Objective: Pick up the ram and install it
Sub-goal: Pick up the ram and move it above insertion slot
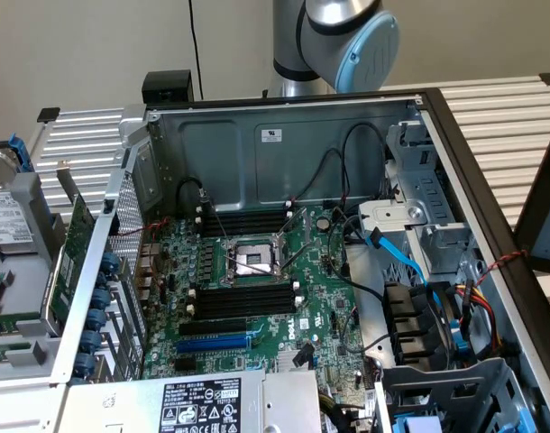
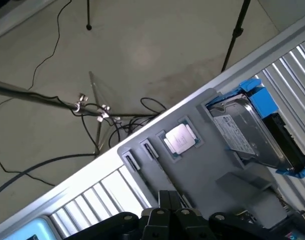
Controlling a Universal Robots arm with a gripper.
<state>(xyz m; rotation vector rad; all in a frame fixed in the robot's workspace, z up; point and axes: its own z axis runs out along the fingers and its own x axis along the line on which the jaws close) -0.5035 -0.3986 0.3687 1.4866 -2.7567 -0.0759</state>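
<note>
**ITEM:** ram, a long, thin green circuit-board stick.

**LOC.:** Wrist view, prob. the narrow strip seen edge-on. It stands in a groove of the flat grey plastic parts tray, beside the square silver processor chip. ID not certain at this angle.

**TOOL:** black two-finger gripper, fingers pressed together. It hangs just above the tray, near one end of that strip. Nothing visibly pinched.

**DEST.:** long black empty memory slots w/ white end clips, on the green motherboard, centre of the exterior view, inside the open grey metal computer case.

**HANDLING (est.):**
- Light, stiff, thin, and brittle if bent.
- Smooth faces, so may slip.
- Tips over easily once out of the groove.

**GRIP (est.):** pads on the two flat faces, approx. mid-length along the upper edge. Avoid the contact edge.
</note>
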